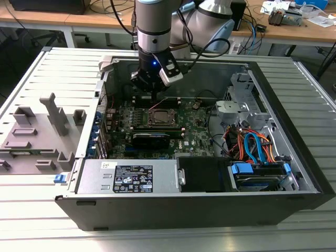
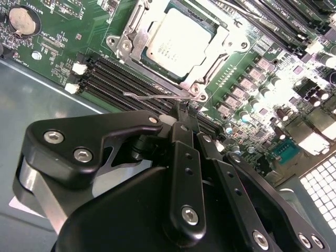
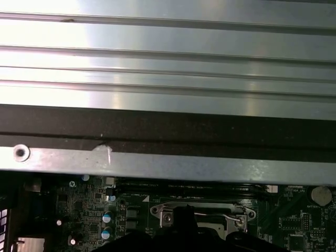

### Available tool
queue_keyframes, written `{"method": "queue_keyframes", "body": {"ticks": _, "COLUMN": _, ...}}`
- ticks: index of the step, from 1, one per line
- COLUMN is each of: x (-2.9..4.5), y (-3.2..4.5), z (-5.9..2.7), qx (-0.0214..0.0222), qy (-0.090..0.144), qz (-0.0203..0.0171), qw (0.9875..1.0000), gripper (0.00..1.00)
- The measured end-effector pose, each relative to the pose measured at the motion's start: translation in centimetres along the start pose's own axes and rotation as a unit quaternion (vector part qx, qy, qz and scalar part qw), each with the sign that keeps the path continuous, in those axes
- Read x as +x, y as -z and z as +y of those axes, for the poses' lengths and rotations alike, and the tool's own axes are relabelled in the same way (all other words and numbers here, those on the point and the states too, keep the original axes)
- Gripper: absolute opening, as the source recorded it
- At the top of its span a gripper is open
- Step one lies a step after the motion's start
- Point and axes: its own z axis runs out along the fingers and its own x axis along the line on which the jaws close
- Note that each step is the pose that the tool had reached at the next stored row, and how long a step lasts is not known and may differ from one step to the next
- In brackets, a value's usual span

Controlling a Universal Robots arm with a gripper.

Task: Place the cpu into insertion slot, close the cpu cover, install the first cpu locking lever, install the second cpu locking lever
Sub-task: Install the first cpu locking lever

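Inside the open computer case [image 1: 294, 173], at my gripper's [image 2: 185, 113] twelve o'clock, the cpu [image 2: 178, 42] sits in its socket beneath the closed cpu cover [image 2: 223, 44]; I judge the narrowed fingers are addressing a locking lever [image 2: 157, 94].

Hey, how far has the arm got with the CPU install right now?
Done: the cpu sits in its socket with the cpu cover lying flat around it. In hand: the gripper is at a thin wire locking lever beside the socket. Left: that lever isn't latched down yet.
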Motion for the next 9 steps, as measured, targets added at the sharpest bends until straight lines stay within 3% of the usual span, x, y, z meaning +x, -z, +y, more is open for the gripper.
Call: {"method": "queue_keyframes", "body": {"ticks": 9, "x": -0.14, "y": -0.13, "z": -0.01, "qx": 0.0, "qy": 0.0, "qz": 0.0, "qw": 1.0, "gripper": 0.11}}
